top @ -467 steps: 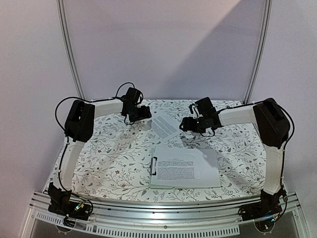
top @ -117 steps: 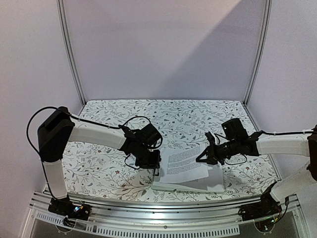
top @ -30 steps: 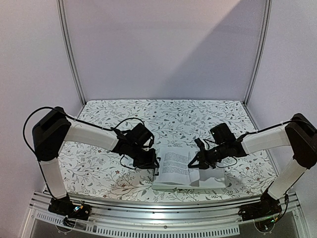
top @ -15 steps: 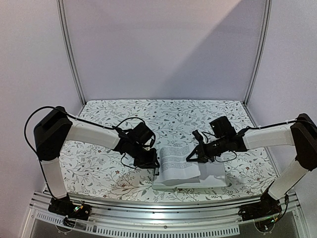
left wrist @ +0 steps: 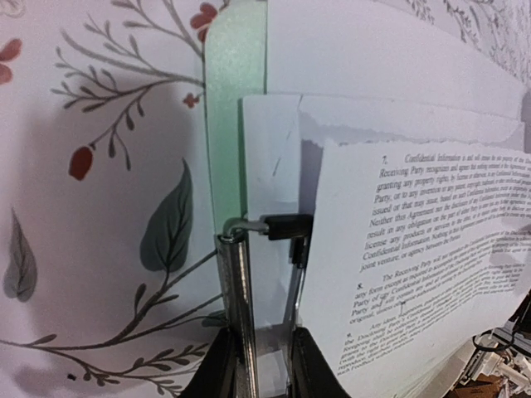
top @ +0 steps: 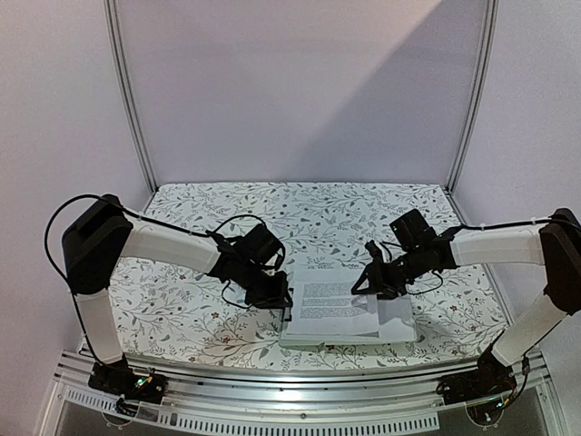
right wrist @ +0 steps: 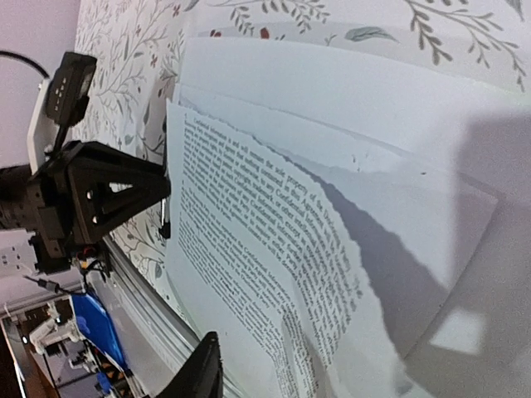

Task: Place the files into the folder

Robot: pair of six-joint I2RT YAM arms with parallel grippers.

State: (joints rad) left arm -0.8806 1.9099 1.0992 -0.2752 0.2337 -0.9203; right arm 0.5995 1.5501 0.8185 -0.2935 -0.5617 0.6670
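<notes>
Left gripper (top: 278,296) pinches the folder's dark metal clip (left wrist: 278,225) at the board's left short edge, its fingers (left wrist: 311,373) closed on the wire lever. The mint-green folder (left wrist: 235,99) lies flat on the floral-print table (top: 318,213), near the front rail, approx. centre. The files (top: 334,307) sit stacked on the board. The top sheet (right wrist: 249,215) is print side up and a little wavy, w/ its left end right at the clip; the wrist cam doesn't show whether it is under the clip or only beside it. Right gripper (top: 372,278) hangs over the sheet, a little right of its middle. Only one of its fingers shows in its own cam, but the jaws are partly open, and no paper is clearly btwn them. Handling, as a judgement: sheets are v. light, floppy and slick on each other, likely to buckle if shoved from one end and to crease at a hard pinch, so best taken at an edge or corner and slid flat. Board looks stiff and light; the clip spring prob. needs a firm squeeze on the lever.
</notes>
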